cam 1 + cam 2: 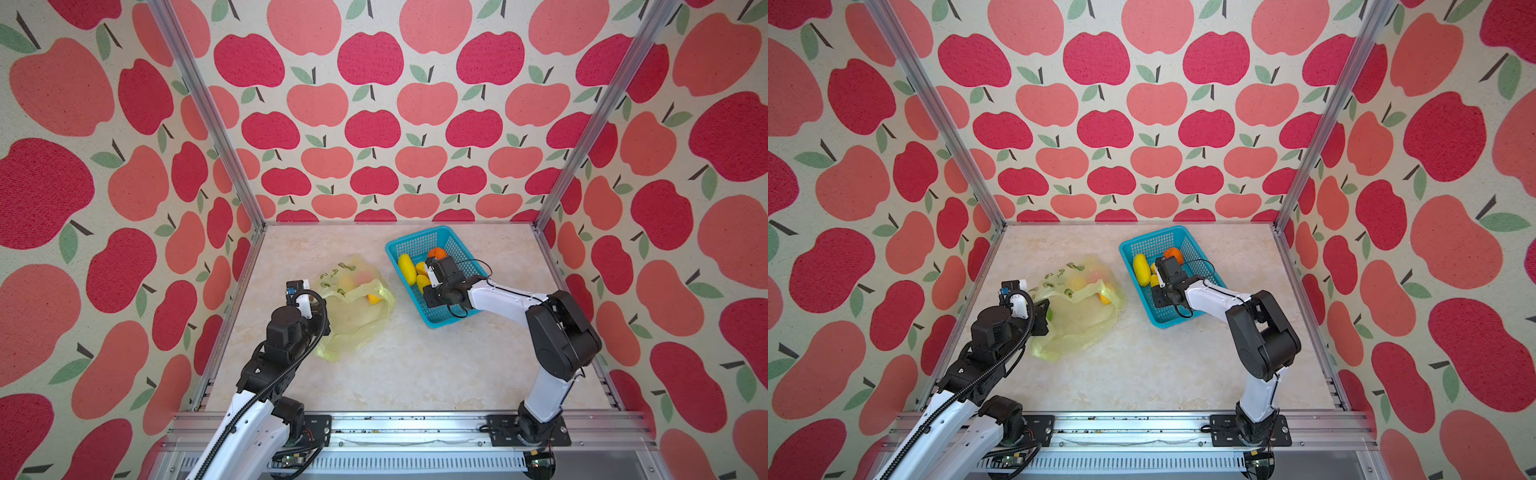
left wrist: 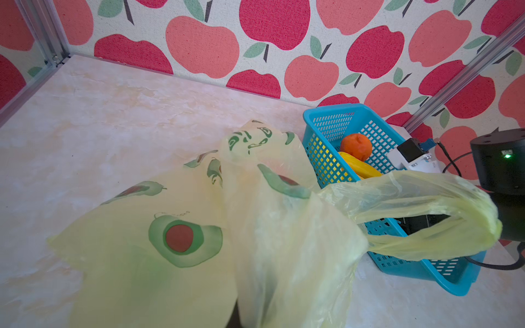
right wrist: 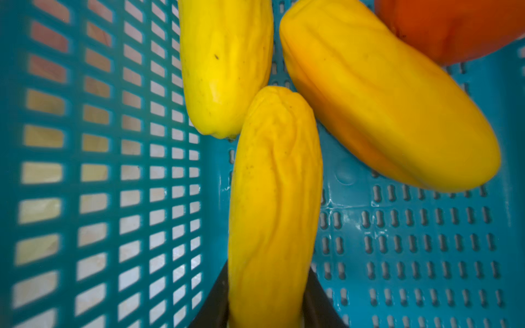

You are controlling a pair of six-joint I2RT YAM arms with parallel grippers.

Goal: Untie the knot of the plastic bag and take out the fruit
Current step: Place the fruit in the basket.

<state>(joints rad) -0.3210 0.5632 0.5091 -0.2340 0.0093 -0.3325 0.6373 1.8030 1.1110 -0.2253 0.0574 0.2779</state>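
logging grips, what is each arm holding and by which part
Right gripper: long yellow oblong toy fruit, gripped at one end between the fingers. Left gripper: shut, apparently on the edge of the thin yellow avocado-print plastic bag.

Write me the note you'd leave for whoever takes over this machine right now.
Left gripper: jaws shut on the plastic bag by its edge.
Right gripper: jaws shut on a yellow oblong fruit, low inside the turquoise basket.
Done: bag untied, handle loop loose; two more yellow fruits and an orange lie in the basket.
To do: release this fruit, then fetch what shows through the bag, including a yellow-orange fruit.
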